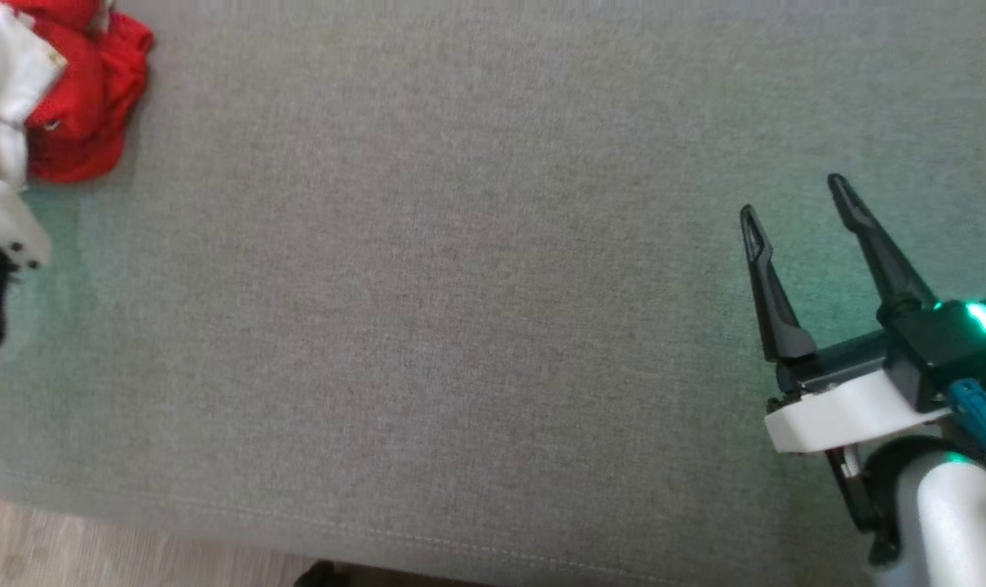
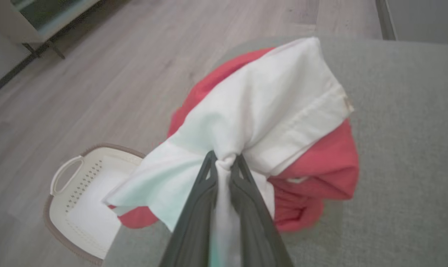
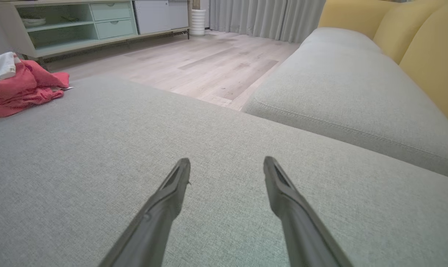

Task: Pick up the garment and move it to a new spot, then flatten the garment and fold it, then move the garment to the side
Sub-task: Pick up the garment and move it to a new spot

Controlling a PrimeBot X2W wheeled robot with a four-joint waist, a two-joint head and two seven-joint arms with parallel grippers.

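Grey cushion [image 1: 493,285]: a broad, flat work surface. The wood floor [image 2: 116,74] lies beyond its edge.

Progress: very early, by my reading. Only the first grasp looks made. The garment [image 1: 85,98] is not yet carried to a new spot, and flattening, folding and moving it aside are all left to do.

Location: the garment sits bunched at the cushion's far left corner, right by the edge. A pale laundry basket [image 2: 83,174] stands on the floor below that corner. The open middle of the cushion is the likely place to spread it.

Garment: a crumpled heap of red fabric underneath with a white layer draped over the top. I cannot tell whether the red and white are one piece or two. No sleeve, collar or outline can be made out. The cloth is soft and limp and will likely trail and unroll when lifted.

White layer: a stitched hem band [image 2: 320,111] runs along its right side, and a loose flap hangs off toward the basket.

Left gripper [image 2: 224,159]: fingers drawn together, pinching a gathered fold of the white fabric between the tips. The pinch catches only a small part of the heap, so the red part may lag or drop off.

Right gripper [image 1: 790,194]: fingers well apart and holding nothing, over bare cushion at the right, far from the garment.
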